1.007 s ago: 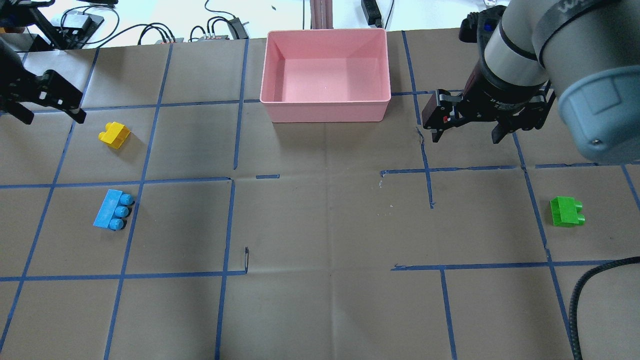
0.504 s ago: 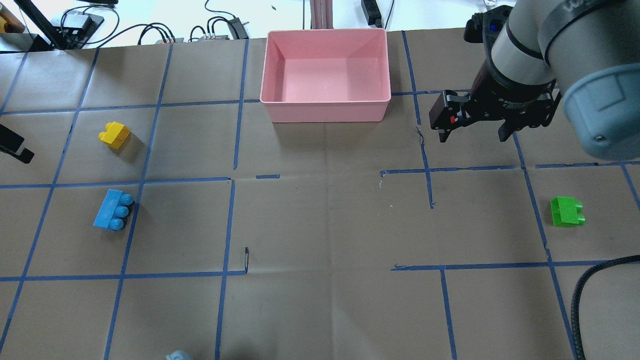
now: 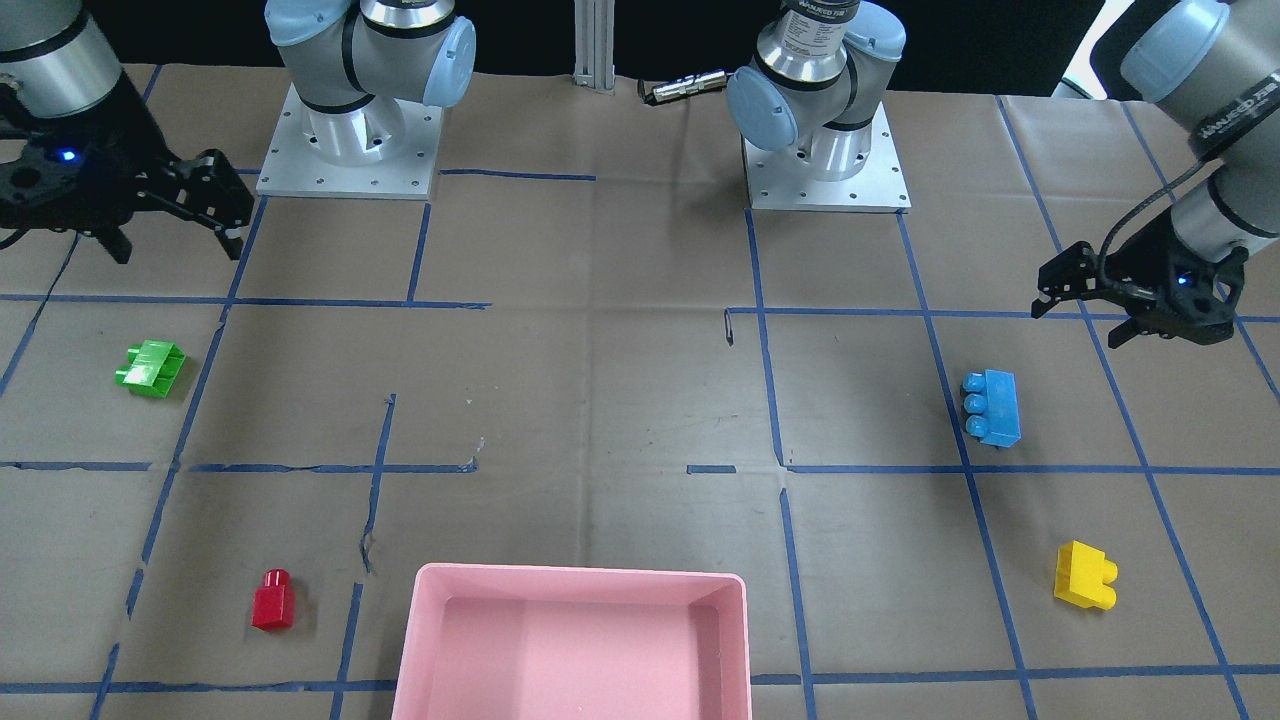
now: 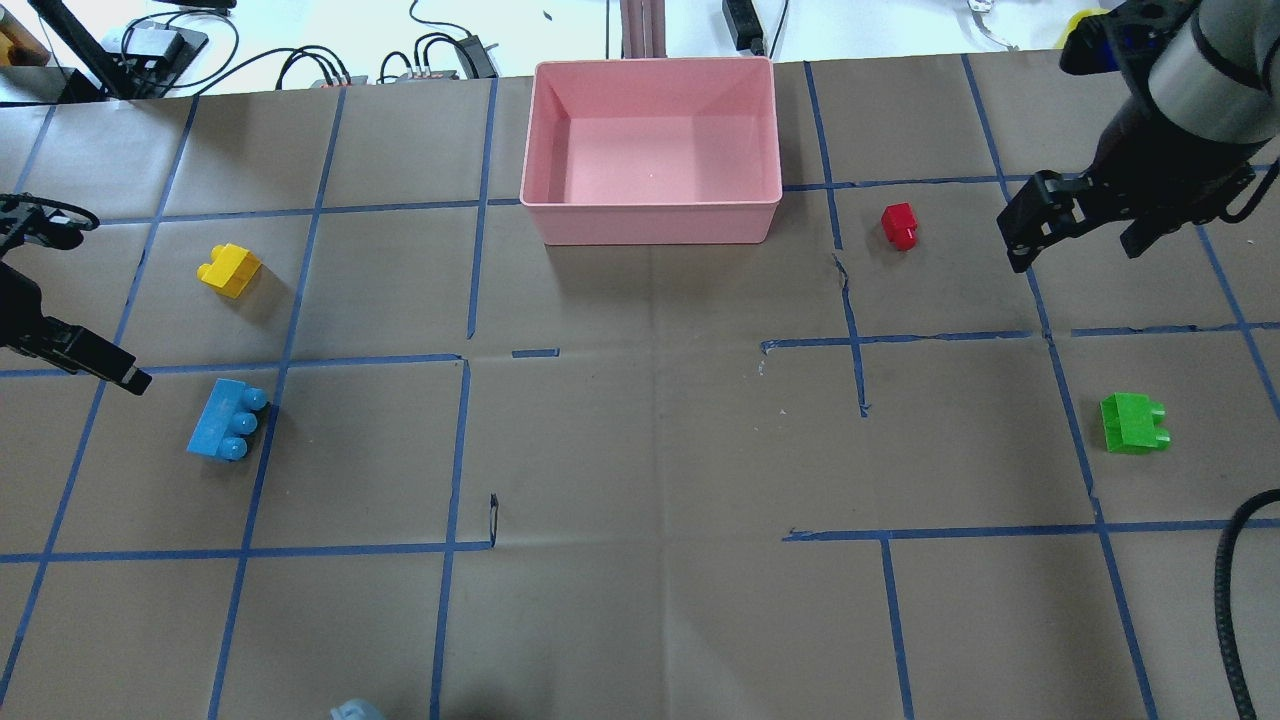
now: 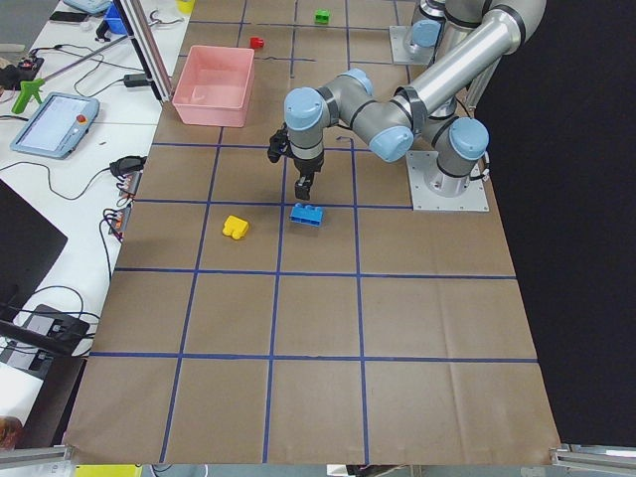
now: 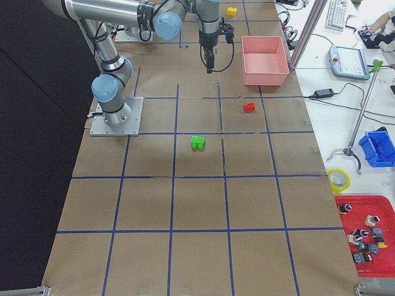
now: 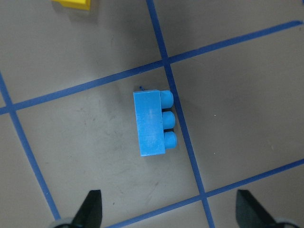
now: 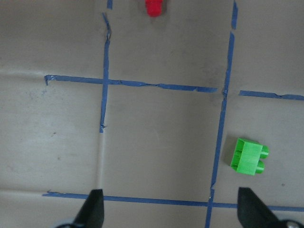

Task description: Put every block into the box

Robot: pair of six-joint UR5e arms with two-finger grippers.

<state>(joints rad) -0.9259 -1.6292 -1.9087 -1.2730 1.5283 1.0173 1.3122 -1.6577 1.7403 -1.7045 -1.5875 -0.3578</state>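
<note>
The pink box (image 4: 650, 215) stands at the far middle of the table with nothing in it. The yellow brick (image 4: 229, 269) and the light blue brick (image 4: 226, 421) lie on the left. The red brick (image 4: 898, 225) lies right of the box, and the green brick (image 4: 1133, 423) lies further right. My left gripper (image 3: 1085, 318) is open and hovers just left of the blue brick, which shows between its fingers in the left wrist view (image 7: 153, 123). My right gripper (image 4: 1080, 250) is open and empty, right of the red brick and beyond the green brick (image 8: 249, 156).
Brown paper with a grid of blue tape (image 4: 460, 450) covers the table. Cables and small devices (image 4: 150, 45) lie beyond the far edge. The two arm bases (image 3: 350, 130) stand at the robot's side.
My right gripper has moved right, away from the box, and the red brick it hid now shows. My left gripper has moved nearer, from beside the yellow brick to beside the blue one.
</note>
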